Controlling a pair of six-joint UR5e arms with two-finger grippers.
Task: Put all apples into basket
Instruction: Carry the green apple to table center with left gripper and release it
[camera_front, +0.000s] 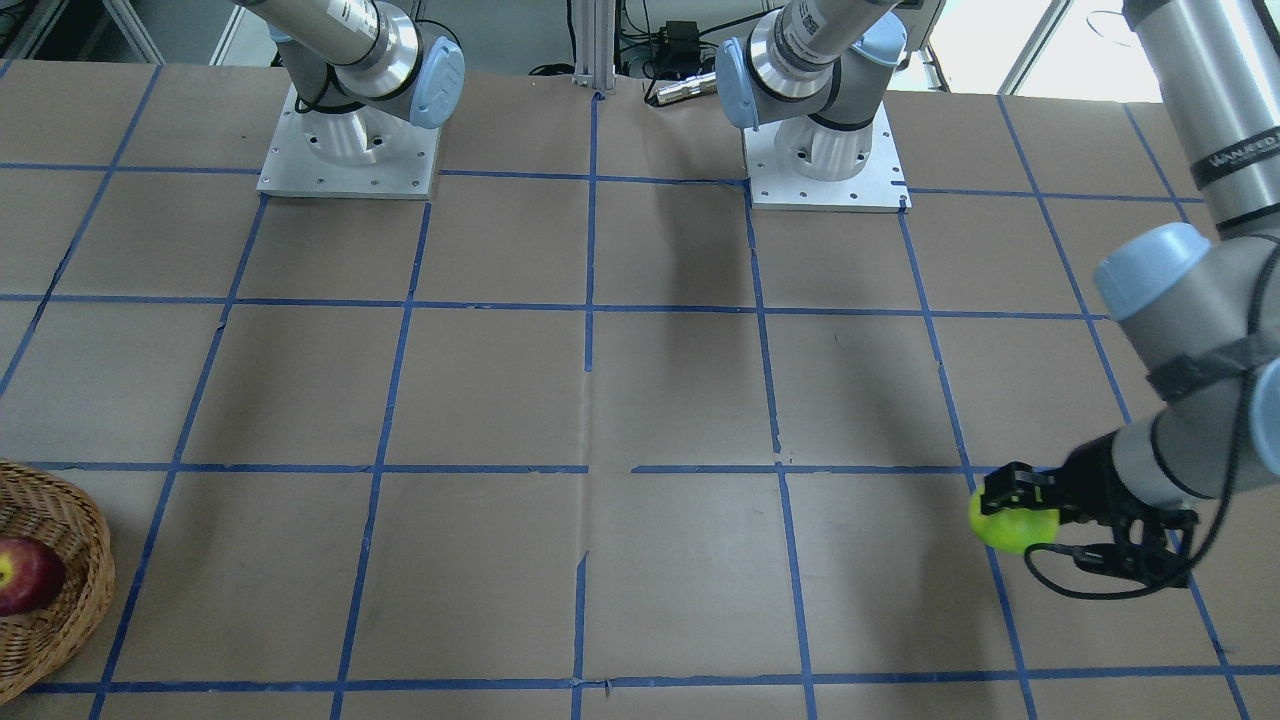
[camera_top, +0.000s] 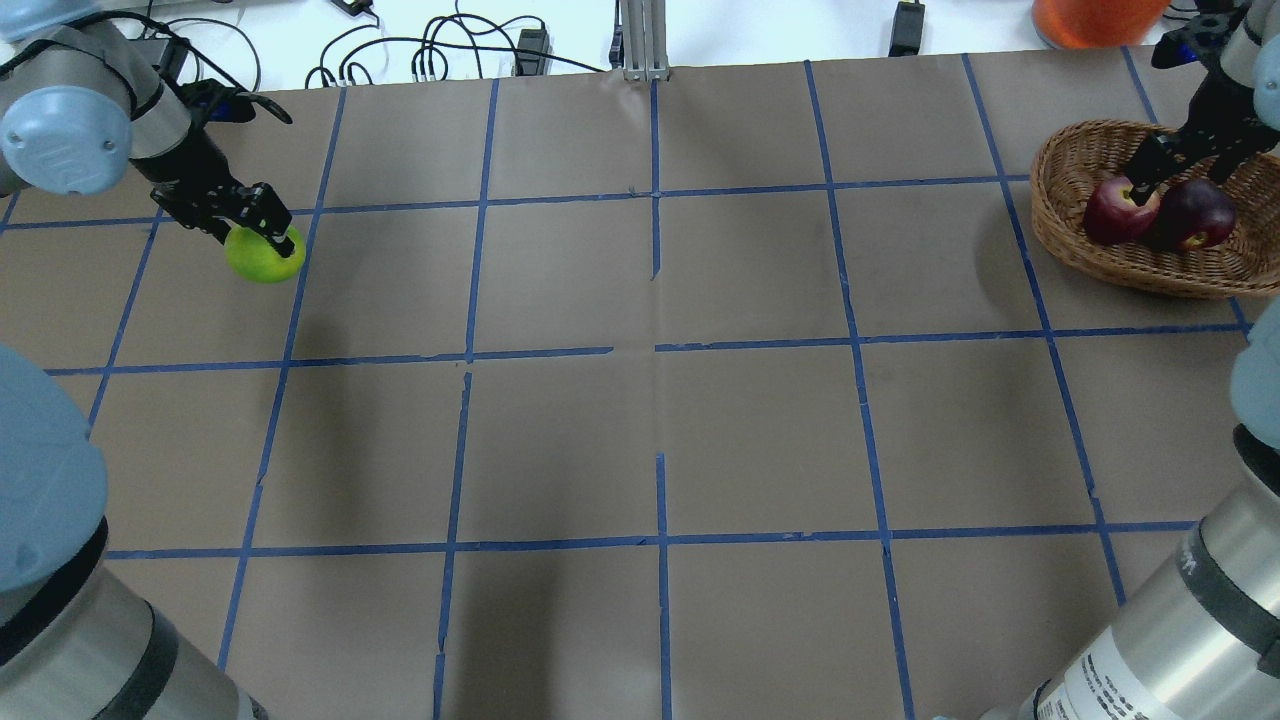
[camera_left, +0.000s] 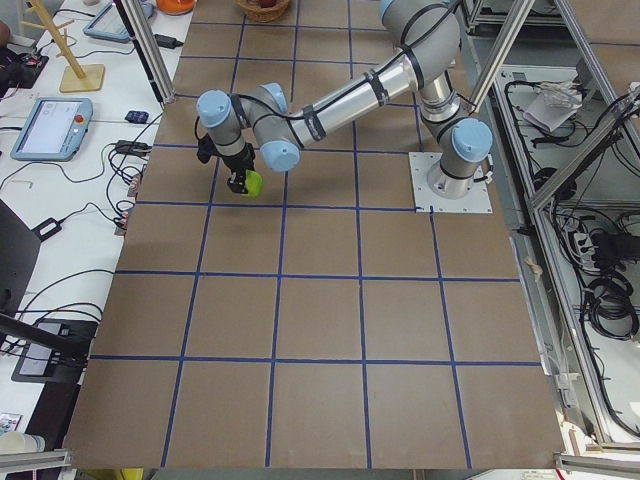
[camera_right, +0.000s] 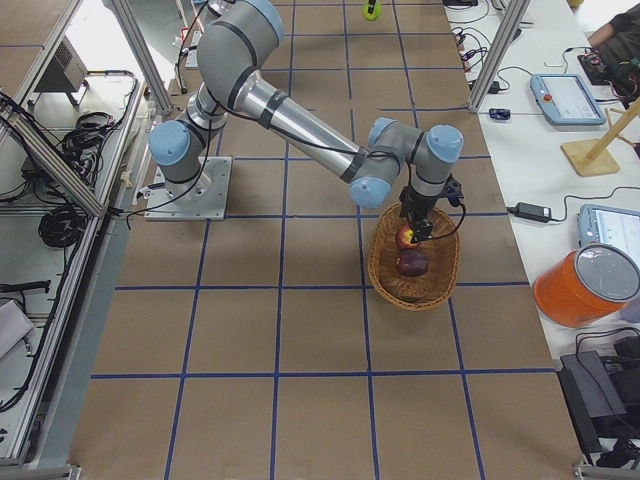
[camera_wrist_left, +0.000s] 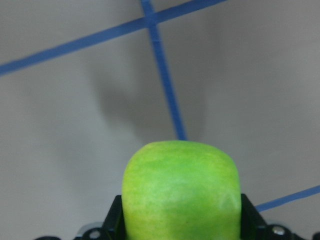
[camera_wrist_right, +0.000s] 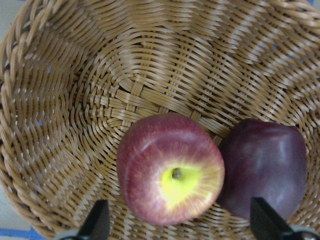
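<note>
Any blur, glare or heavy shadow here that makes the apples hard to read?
Left wrist view: the green apple is very close and slightly soft, casting a shadow on the table behind it. Right wrist view: sharp, mild sheen on the red apple; the maroon apple reads dark. Overhead view: broad soft shadows mid-table, no glare. Front-facing view: window top right overexposed.

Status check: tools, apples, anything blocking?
Left tool shut on green apple, far end from basket. Right tool open above basket; red apple and maroon apple inside. No obstruction visible between.
</note>
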